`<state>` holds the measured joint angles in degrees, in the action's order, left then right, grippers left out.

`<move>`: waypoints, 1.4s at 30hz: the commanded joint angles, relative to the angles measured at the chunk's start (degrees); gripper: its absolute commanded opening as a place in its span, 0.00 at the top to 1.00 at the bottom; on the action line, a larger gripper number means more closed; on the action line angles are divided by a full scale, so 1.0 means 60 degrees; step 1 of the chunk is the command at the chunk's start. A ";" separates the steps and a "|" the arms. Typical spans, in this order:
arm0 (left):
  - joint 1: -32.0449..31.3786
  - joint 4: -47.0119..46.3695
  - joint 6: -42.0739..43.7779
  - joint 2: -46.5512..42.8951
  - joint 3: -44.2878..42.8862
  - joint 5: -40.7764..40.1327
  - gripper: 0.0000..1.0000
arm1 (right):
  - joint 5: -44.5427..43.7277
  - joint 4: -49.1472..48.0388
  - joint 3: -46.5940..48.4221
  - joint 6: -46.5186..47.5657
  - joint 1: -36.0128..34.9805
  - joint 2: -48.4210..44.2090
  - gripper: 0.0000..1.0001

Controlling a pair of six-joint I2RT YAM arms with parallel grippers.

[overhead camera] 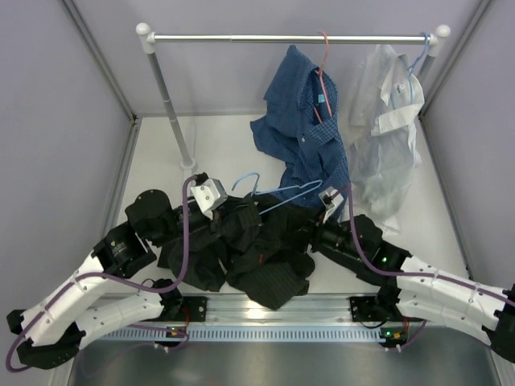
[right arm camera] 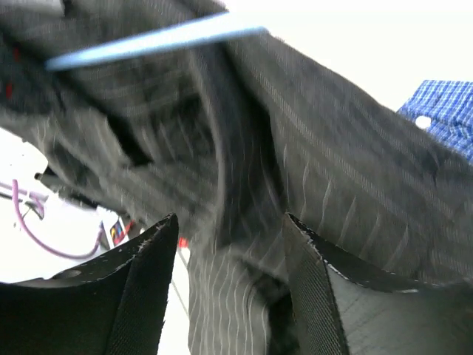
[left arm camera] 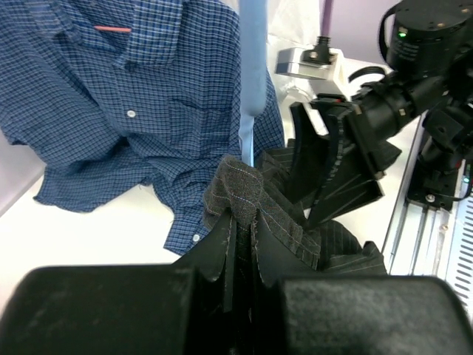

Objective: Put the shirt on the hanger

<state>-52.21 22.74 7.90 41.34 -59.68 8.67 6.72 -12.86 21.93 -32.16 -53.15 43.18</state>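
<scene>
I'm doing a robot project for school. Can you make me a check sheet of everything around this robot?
Surface: white table.
Job's things: black shirt crumpled between the arms; light-blue hanger at its far edge, touching it.
Clutter: blue checked shirt on a red hanger, and a white shirt, all hanging from the clothes rail.
Grippers: left tool shut on a fold of the black shirt; right tool open, with shirt cloth between its fingers.
Cables: purple cable along each arm.
Surroundings: grey walls.
</scene>
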 commanded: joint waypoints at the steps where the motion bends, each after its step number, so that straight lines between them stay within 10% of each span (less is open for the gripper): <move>1: 0.0000 -0.1051 -0.0160 -0.0210 0.0088 0.0430 1.00 | -0.0418 -0.2527 -0.0023 -0.0132 -0.0151 0.0624 0.44; 5: 0.0000 -0.1153 -0.0218 -0.0269 0.0132 0.0387 1.00 | -0.0270 -0.2910 0.0153 -0.0118 -0.0268 0.1634 0.62; 7: 0.0000 -0.1168 -0.0233 -0.0299 0.0132 0.0285 1.00 | -0.0387 -0.2895 0.0110 -0.0132 -0.0327 0.1739 0.86; 12: 0.0000 -0.1198 -0.0291 -0.0386 0.0118 -0.0448 1.00 | -0.1074 -0.2443 -0.0271 -0.0133 -0.0342 0.1096 1.00; 20: 0.0000 -0.0876 0.0499 -0.1263 0.0205 -0.0038 1.00 | -0.2731 0.1466 0.0869 0.0614 0.0286 -0.0573 1.00; 29: 0.0000 -0.0538 0.0631 -0.1866 0.0936 -0.0300 1.00 | -0.0024 0.4059 0.2114 0.0629 0.3612 -0.0825 1.00; 42: -0.0015 -0.0085 0.1130 -0.2613 0.1744 -0.1342 1.00 | -0.0651 0.6816 0.3903 0.1682 0.5370 -0.0546 1.00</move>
<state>-52.82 22.74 13.06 29.52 -48.05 5.87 15.62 19.38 43.42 -27.18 -26.37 39.70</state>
